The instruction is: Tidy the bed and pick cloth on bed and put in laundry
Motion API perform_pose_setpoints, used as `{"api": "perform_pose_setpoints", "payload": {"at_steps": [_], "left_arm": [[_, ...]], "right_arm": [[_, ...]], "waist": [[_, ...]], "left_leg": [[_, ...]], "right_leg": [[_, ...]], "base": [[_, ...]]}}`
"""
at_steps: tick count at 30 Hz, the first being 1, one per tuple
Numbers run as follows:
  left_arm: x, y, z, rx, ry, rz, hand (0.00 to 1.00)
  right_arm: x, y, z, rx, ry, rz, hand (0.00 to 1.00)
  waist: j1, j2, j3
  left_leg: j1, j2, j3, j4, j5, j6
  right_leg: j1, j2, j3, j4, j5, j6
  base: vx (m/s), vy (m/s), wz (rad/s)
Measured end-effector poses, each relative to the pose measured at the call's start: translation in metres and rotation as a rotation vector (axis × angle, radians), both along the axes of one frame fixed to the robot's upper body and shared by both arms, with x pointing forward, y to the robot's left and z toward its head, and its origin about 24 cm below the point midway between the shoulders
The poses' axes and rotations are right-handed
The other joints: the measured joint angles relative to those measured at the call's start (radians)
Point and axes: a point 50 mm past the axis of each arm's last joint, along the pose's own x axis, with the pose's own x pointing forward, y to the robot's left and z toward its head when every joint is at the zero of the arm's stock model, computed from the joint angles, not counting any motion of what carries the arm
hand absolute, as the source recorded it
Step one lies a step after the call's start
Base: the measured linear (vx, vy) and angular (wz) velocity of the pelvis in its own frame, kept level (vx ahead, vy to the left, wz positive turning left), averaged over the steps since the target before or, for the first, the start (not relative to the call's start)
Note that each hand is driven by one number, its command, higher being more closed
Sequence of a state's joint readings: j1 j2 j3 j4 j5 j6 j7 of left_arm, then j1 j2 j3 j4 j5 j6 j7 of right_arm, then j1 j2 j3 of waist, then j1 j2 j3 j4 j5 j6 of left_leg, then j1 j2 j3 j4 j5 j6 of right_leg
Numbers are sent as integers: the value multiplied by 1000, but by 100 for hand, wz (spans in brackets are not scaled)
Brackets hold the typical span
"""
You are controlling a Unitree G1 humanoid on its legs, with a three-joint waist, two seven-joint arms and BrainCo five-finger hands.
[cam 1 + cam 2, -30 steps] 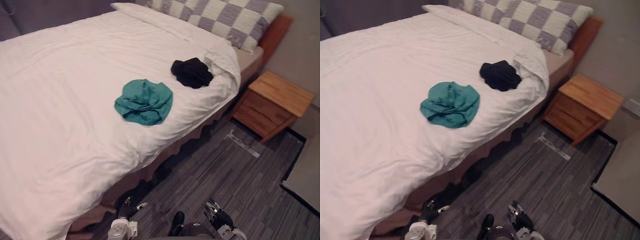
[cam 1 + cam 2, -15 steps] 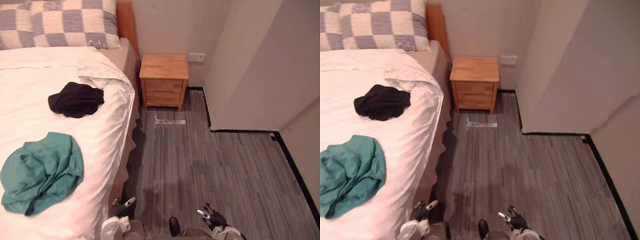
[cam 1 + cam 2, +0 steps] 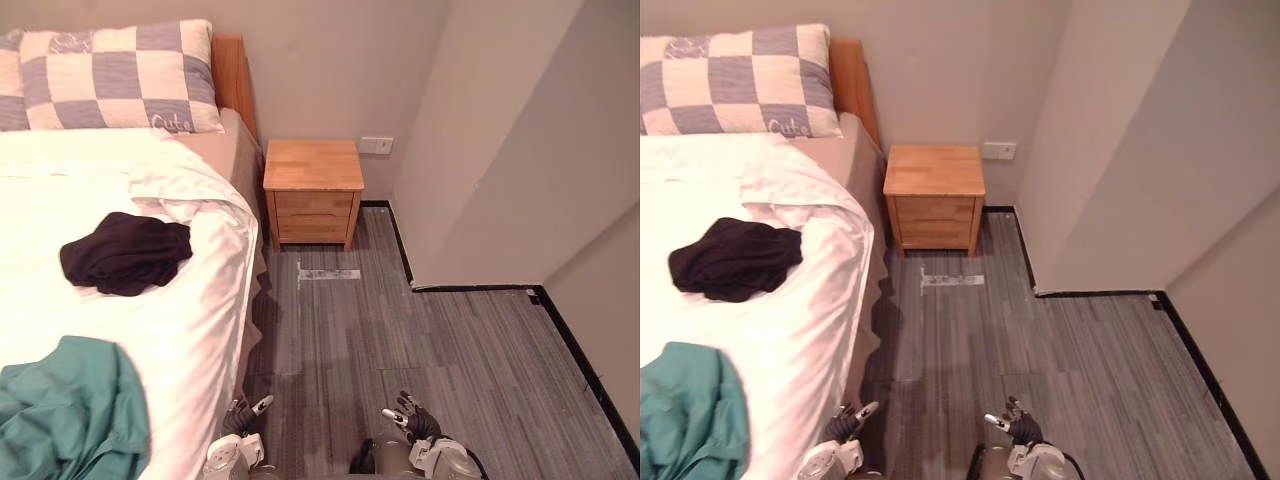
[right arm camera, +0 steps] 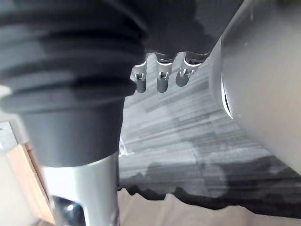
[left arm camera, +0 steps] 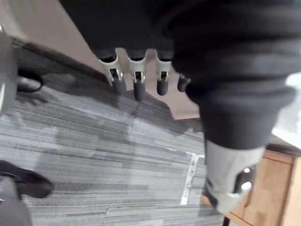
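Black cloth was seen crumpled on the white bed. Teal cloth was bunched apart, nearer the foot.

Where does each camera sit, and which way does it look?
Left eye view: on the head, looking down at bed, black cloth, green cloth, nightstand; left hand, right hand below.
Right eye view: beside it, same scene.
Left wrist view: along the open left hand, toward floor and nightstand.
Right wrist view: along the open right hand, toward floor.
All share the floor.

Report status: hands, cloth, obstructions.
Left robot hand and right robot hand open, empty, low by bedside. Black cloth and teal cloth on bed, untouched. Nightstand beside bed head, clear of both.
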State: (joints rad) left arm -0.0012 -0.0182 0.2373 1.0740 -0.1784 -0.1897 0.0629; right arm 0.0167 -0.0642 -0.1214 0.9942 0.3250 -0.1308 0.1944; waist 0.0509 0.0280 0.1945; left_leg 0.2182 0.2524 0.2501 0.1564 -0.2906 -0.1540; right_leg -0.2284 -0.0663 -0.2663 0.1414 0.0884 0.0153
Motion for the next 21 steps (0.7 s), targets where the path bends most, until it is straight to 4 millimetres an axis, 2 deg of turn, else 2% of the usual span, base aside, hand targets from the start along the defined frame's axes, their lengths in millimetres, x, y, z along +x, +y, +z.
{"api": "perform_pose_setpoints", "payload": {"at_steps": [1,2,4,5,6,7,8,9,10,11,12,13,14,15,16,17,18,19,20,21], "left_arm": [[4,-5,1,-17,-13,9,0],[6,-8,1,-25,-18,12,0],[8,-12,2,-31,-33,11,0],[7,-13,2,-35,-33,11,0],[7,-13,2,-36,-34,15,0],[9,-11,4,-36,-47,30,0],[8,-7,5,-29,-62,49,0],[6,-5,6,-23,-66,52,0],[6,0,7,-10,-77,50,0],[8,2,8,-5,-86,37,0],[6,3,8,-3,-89,26,0],[5,3,8,-1,-88,21,0],[4,5,9,6,-94,18,0],[4,8,9,12,-101,26,0],[3,9,9,16,-99,21,0],[1,9,8,17,-89,15,0],[-1,10,7,22,-76,-12,0],[-2,13,6,27,-69,-17,0],[-2,19,7,37,-70,-28,0],[-5,25,6,49,-59,-25,0]], "right_arm": [[5,-4,2,-9,-12,-22,0],[6,-4,2,-9,-12,-31,0],[3,-5,1,6,-1,-57,0],[1,-5,0,16,19,-66,0],[1,-4,-1,20,25,-64,0],[1,-3,-1,26,32,-59,0],[-1,-2,-2,30,34,-45,0],[-3,-2,-2,26,38,-33,0],[-4,-1,-3,22,42,-18,0],[-4,0,-3,23,43,-12,0],[-7,1,-5,19,51,4,0],[-8,2,-5,19,52,7,0],[-7,3,-5,26,50,9,0],[-7,5,-5,29,48,11,0],[-7,4,-5,27,48,13,0],[-7,2,-4,18,45,14,0],[-7,0,-4,8,43,23,0],[-7,1,-5,10,42,22,0],[-4,4,-3,15,28,26,0],[0,4,-2,9,12,29,0]], "waist": [[-8,9,21],[-10,8,23],[-12,0,19],[-12,7,4],[-10,11,3],[-9,15,3],[-5,25,4],[-2,26,5],[4,28,5],[8,22,5],[12,17,5],[13,17,5],[16,17,6],[21,13,6],[22,7,2],[20,9,0],[16,8,0],[12,-4,-4],[5,-44,-9],[7,-70,-6]], "left_leg": [[13,0,-13,6,41,18],[24,1,-13,11,64,16],[38,5,-50,50,121,-2],[15,26,-100,130,142,2],[-18,39,-129,203,154,1],[-118,59,-199,406,209,4],[-242,85,-270,625,368,-3],[-296,101,-281,730,376,-12],[-379,111,-270,856,330,-13],[-419,102,-242,886,286,-8],[-471,85,-155,852,206,24],[-482,79,-126,825,186,38],[-509,55,-44,724,148,56],[-512,16,73,559,143,67],[-497,-17,169,407,166,81],[-477,-44,282,262,217,100],[-459,-77,507,104,291,265],[-450,-99,550,82,277,325],[-443,-156,539,54,271,335],[-443,-178,514,61,239,354]], "right_leg": [[-14,-4,-2,100,-73,-18],[-18,-10,-5,150,-108,-28],[-13,-31,-26,255,-229,-34],[14,-25,-47,259,-272,-33],[30,-17,-54,254,-284,-33],[67,-1,-68,240,-305,-38],[136,31,-79,191,-326,-49],[172,49,-82,161,-328,-51],[236,64,-84,114,-333,-51],[281,65,-87,76,-334,-51],[354,66,-93,9,-325,-32],[372,65,-96,-8,-325,-29],[413,62,-103,-42,-325,-24],[446,51,-115,-66,-327,-23],[464,41,-130,-82,-335,-12],[484,40,-148,-99,-342,1],[525,47,-188,-120,-365,37],[544,43,-204,-126,-369,44],[554,18,-226,-132,-362,54],[559,7,-221,-120,-342,66]], "base": [[456,-308,7],[297,-236,32],[326,-278,39],[342,-270,34],[338,-254,32],[306,-189,25],[311,-162,19],[402,-165,11],[374,-114,8],[438,-137,7],[360,-96,3],[355,-44,2],[408,29,4],[533,65,11],[480,68,23],[524,65,58],[445,52,76],[710,73,111],[601,58,96],[719,78,91]]}}
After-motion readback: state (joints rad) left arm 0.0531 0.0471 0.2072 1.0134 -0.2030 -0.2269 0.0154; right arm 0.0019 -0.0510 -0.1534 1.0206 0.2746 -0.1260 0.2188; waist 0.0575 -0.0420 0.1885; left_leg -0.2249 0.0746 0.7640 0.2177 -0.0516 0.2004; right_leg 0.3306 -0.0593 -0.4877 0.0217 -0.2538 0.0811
